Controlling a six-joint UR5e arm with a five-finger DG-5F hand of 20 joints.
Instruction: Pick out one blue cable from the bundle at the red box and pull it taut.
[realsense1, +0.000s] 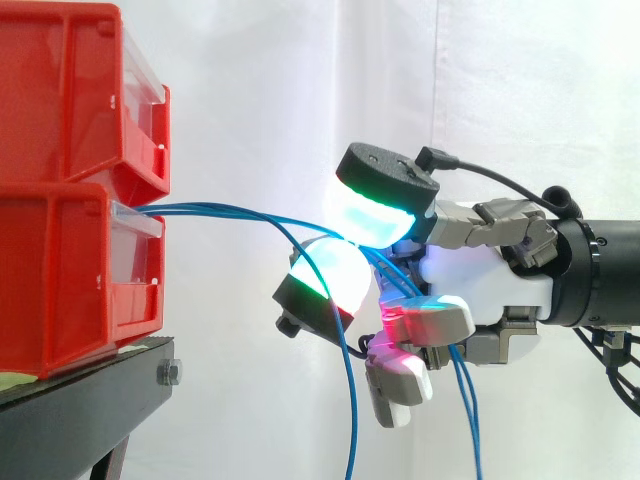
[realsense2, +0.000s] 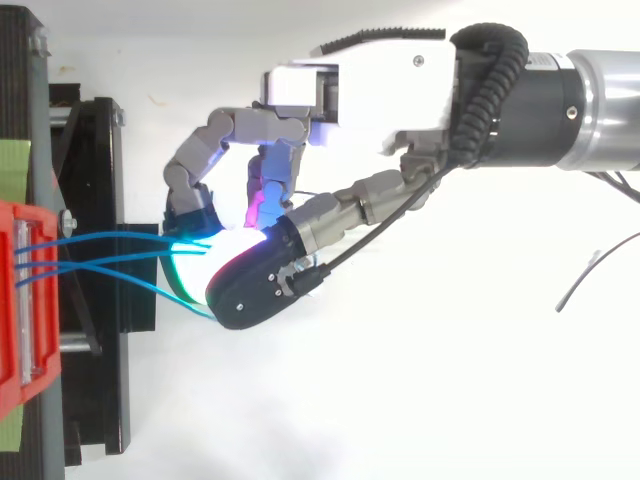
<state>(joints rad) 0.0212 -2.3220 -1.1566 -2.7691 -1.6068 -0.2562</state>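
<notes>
A: This is looking like a robotics lab, I'm thinking.

B: What is telling you so?

A: A white curtain (realsense1: 260, 100) is hanging across the far side, and two red storage bins (realsense1: 70, 110) are sitting stacked on a black metal stand (realsense1: 100, 385) at the left.

B: And from the right an industrial arm (realsense2: 600, 100) is reaching in, carrying a fingered hand (realsense1: 480, 285) whose pads are glowing.

A: Yes, and blue cables (realsense1: 230, 211) are trailing out of the lower bin (realsense1: 60, 280). It is all reading as a test rig.

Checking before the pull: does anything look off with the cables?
Yes: several blue cables, not one, run from the lower red box into the grip of the robot hand, and strands hang slack below it.
</notes>
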